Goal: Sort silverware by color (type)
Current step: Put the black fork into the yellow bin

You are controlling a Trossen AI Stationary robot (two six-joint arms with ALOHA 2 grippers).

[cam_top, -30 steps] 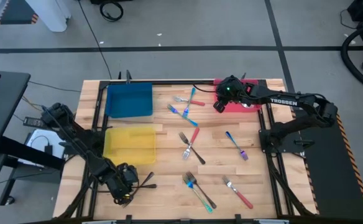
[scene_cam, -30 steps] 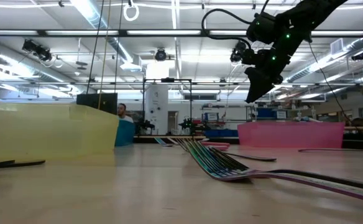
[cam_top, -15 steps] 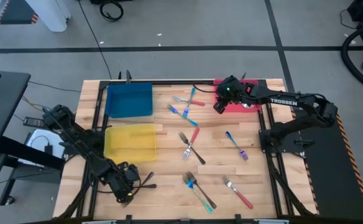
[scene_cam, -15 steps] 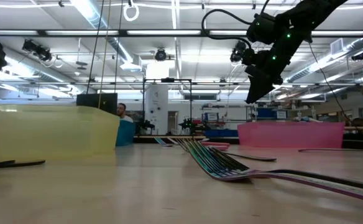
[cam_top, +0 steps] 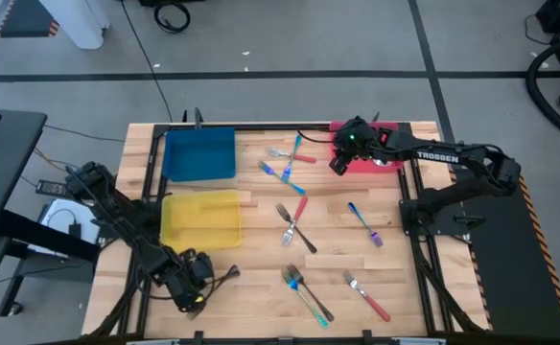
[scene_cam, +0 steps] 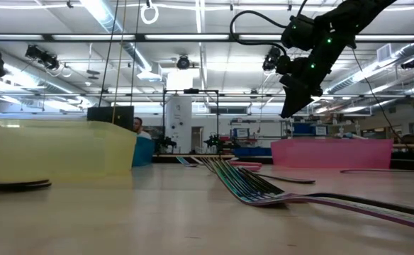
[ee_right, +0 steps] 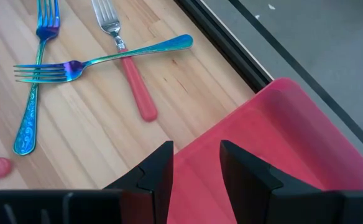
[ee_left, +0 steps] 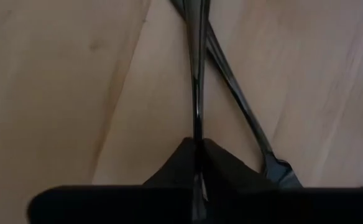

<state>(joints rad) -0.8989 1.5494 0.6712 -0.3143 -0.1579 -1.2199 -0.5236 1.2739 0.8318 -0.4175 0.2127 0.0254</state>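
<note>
The left gripper point(ee_left: 197, 163), low at the table's 7 o'clock corner, has its jaws pinched narrow on the handle of a dark fork point(ee_left: 196, 68), which runs straight out from between the fingertips; a second dark fork point(ee_left: 240, 121) lies crossed under it on the wood, touching or nearly so. From above, that pair shows just beside the gripper, a little toward 3 o'clock of it and just below the yellow tray point(cam_top: 177, 237). The right gripper point(ee_right: 196, 163) hangs with jaws part open and nothing between them over the near edge of the red tray point(ee_right: 281, 155) at about 1 o'clock, with two blue forks point(ee_right: 101, 59) and a red fork point(ee_right: 127, 65) crossed on the table just beyond it. As for progress, I judge the sort barely started: the yellow tray and the blue tray point(cam_top: 199, 155) at 11 o'clock look bare and a silver piece shows in the red tray, though the right arm hides part of the red one. The rest of the silverware is loose on the wood, with a cluster near 12 o'clock, a crossed pair at centre point(cam_top: 293, 223), one blue fork toward 3 o'clock point(cam_top: 363, 222), and more near 5 o'clock point(cam_top: 308, 292). About a dozen pieces remain to be placed, the gripped dark fork likely first
</note>
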